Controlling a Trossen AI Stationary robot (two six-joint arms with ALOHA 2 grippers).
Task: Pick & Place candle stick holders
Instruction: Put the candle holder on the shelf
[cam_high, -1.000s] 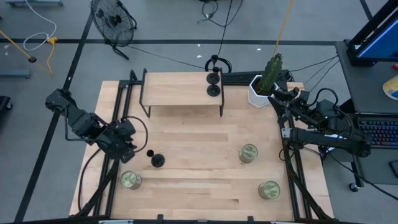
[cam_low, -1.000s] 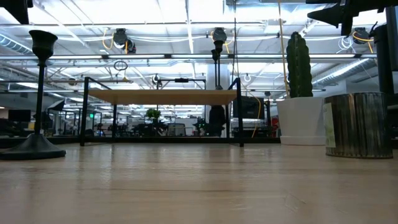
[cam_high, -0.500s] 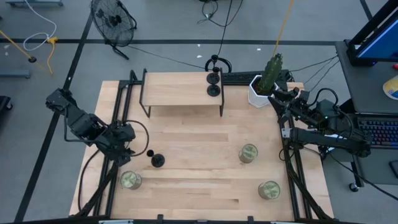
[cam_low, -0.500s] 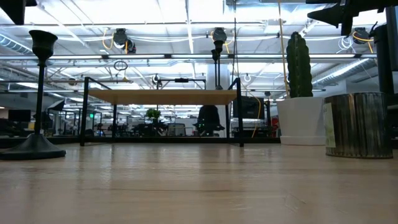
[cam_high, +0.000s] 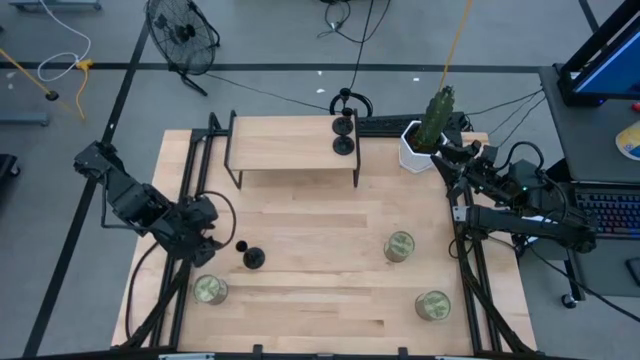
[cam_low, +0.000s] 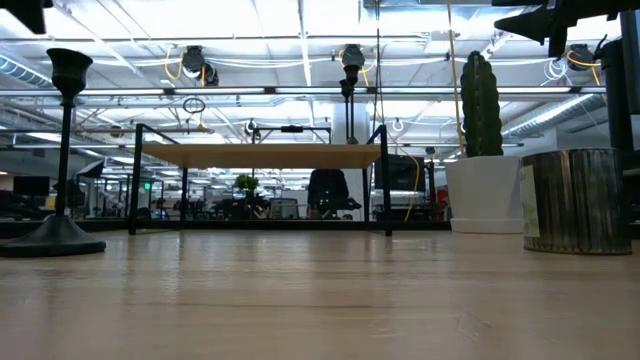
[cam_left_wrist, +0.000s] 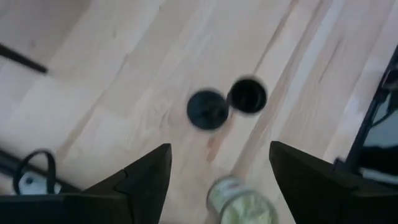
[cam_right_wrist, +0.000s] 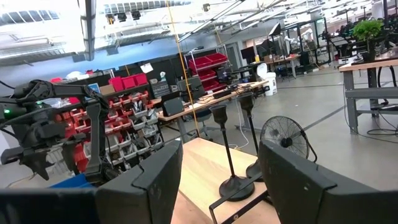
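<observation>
Candle stick holder (cam_high: 253, 258) near jar (cam_high: 209, 290).

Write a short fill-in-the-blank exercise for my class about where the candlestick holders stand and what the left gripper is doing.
1. ____ candle stick holders stand on the raised shelf.
2. One candle stick holder stands on the table, close to the ____ arm.
3. The left gripper hangs beside that holder with its fingers ____.
4. The white pot holds a ____.

Missing words: two; left; open; cactus
</observation>
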